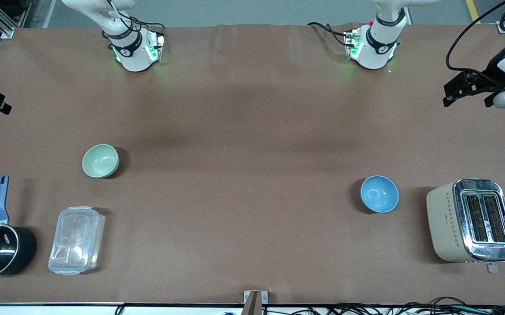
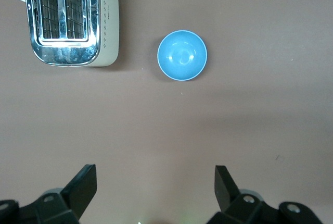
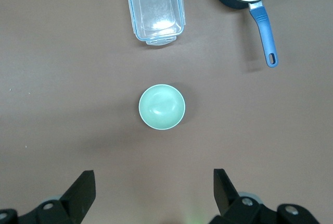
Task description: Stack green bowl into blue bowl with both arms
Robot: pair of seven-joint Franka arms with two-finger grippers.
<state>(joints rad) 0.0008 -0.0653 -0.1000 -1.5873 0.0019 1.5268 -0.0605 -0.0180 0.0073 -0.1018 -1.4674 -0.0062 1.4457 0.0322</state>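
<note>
The brown table (image 1: 243, 144) is carrying the green bowl (image 1: 100, 160) and blue bowl (image 1: 379, 194), well apart. The left gripper (image 2: 155, 185) and right gripper (image 3: 154, 185) are hanging above them, wide open and empty.

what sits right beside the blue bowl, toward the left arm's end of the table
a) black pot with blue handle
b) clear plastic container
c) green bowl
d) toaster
d: the toaster stands next to the blue bowl, while the green bowl, the pot and the clear container all lie toward the right arm's end.
</note>
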